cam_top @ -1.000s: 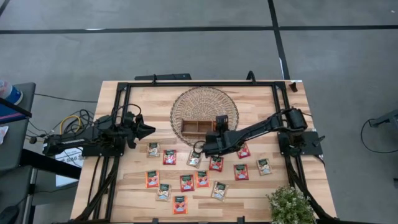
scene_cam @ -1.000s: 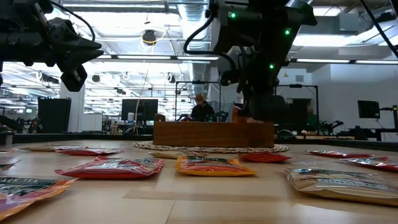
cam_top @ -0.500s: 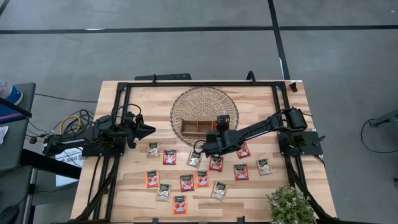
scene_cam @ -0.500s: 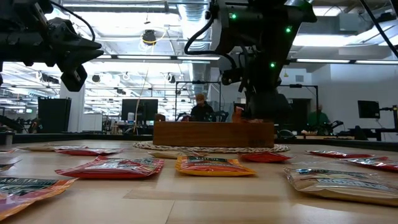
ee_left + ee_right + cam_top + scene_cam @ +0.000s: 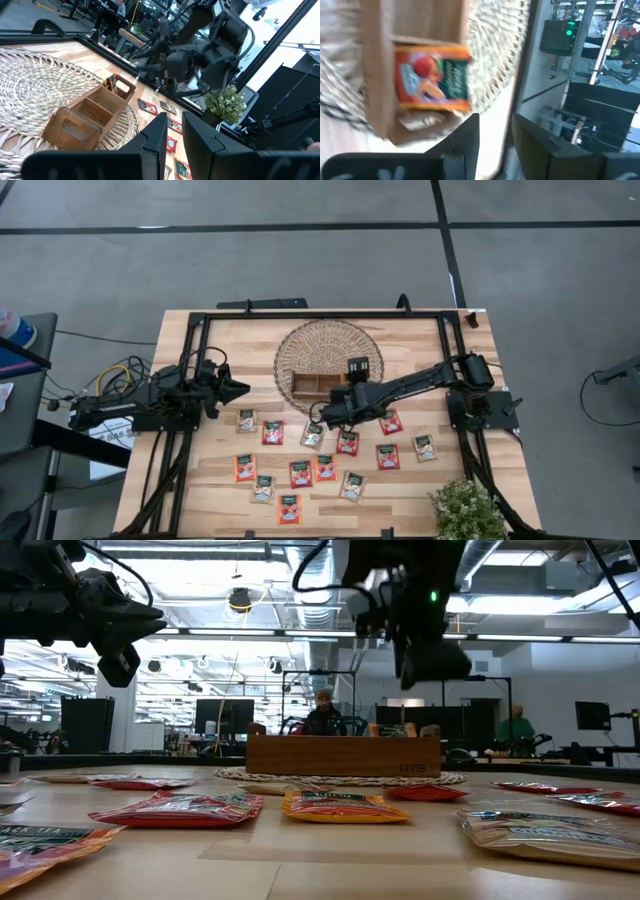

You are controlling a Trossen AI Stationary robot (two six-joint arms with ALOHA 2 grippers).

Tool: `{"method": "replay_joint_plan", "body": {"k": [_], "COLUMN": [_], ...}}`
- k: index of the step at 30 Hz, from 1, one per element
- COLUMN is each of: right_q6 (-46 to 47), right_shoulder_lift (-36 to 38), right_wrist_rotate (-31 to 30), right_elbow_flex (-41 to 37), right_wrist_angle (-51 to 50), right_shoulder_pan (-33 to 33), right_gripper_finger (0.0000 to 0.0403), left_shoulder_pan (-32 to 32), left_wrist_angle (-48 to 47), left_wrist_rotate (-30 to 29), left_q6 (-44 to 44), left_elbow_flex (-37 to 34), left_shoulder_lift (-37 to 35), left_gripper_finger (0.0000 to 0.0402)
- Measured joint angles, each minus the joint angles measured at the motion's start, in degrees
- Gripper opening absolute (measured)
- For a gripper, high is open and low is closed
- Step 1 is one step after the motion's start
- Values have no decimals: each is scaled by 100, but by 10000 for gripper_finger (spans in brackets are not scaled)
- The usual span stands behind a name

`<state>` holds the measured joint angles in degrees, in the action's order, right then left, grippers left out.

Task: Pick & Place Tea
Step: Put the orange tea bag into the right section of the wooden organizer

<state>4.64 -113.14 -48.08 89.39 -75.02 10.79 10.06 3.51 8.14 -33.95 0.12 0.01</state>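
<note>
At the frame's left, the left pincer (image 5: 238, 389) waits with fingers nearly together. Tea sachets (image 5: 301, 473) lie scattered across the lower-centre table (image 5: 420, 345). Right of centre, the right pincer (image 5: 322, 418) hovers empty, slightly parted. Its wrist view shows an orange sachet (image 5: 432, 77) inside the wooden tray (image 5: 318, 383).

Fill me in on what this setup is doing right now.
The robot is sorting tea sachets from the table into a wooden tray on a woven mat. The right gripper sits beside the tray, holding nothing; an orange sachet already lies inside. The left gripper waits at the table's left.
</note>
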Motion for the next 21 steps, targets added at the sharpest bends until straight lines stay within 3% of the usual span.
{"method": "replay_joint_plan", "body": {"k": [5, 7, 11, 16, 21], "right_q6": [820, 1042, 1365, 1617, 2275], "right_shoulder_lift": [1, 89, 467, 976, 1313], "right_wrist_rotate": [-196, -139, 206, 1203, 1731], "right_elbow_flex": [898, 1145, 1493, 1476, 1470], "right_wrist_angle": [-1492, -1438, -1473, -1411, -1484], "right_shoulder_pan": [23, 38, 186, 497, 1044], "right_gripper_finger": [107, 107, 107, 107, 107], "left_shoulder_pan": [-1, 0, -1, -1, 0], "left_wrist_angle": [0, 0, 4, 9, 28], "left_wrist_rotate": [0, 0, 2, 1, 2], "left_q6": [0, 0, -2, -4, -9], "left_elbow_flex": [0, 0, 0, 0, 0], "left_shoulder_lift": [0, 0, 0, 0, 0], "left_gripper_finger": [50, 50, 50, 50, 50]}}
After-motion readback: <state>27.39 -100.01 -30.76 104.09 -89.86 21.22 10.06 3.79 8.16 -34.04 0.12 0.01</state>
